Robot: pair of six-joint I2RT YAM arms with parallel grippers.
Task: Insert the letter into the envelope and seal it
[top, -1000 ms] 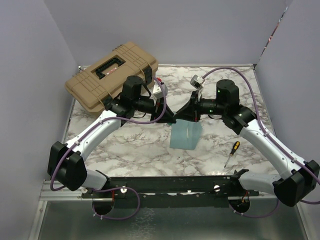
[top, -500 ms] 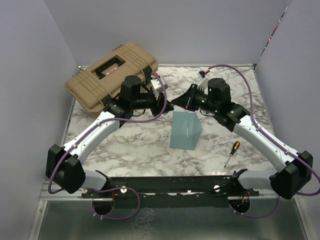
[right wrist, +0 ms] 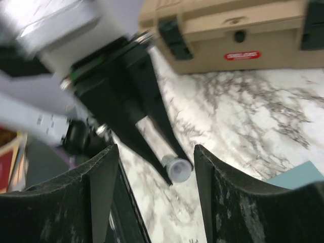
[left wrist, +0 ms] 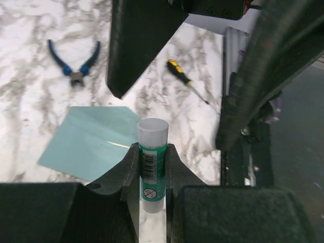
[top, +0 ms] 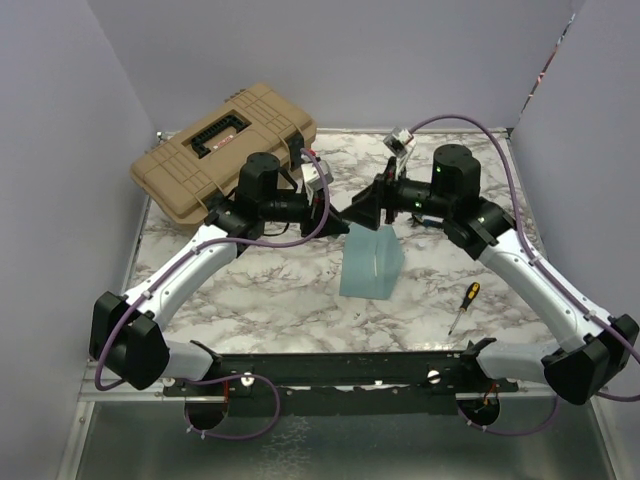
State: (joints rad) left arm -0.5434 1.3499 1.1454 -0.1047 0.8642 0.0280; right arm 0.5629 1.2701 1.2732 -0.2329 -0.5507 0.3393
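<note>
Marble table [top: 250, 290] with tan toolbox [top: 225, 148] at its far left corner; teal envelope [top: 372, 265] flat at centre. Over its far edge, left pincer [left wrist: 152, 149] grips a capped glue stick [left wrist: 153, 164], and right pincer [right wrist: 154, 152] is spread wide, facing the cap.

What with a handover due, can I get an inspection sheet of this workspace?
Surface: marbled tabletop, no damage seen.
Job's things: teal envelope flat at centre, flap state unclear; letter not seen.
Clutter: tan toolbox at far left; yellow-handled screwdriver right of the envelope; blue-handled pliers on the table.
Claws: left claw shut on a green glue stick, white cap outward; right claw open and empty, facing it.
Cables: purple cables along both arms, no snag seen.
Surroundings: plain pale walls on three sides.
</note>
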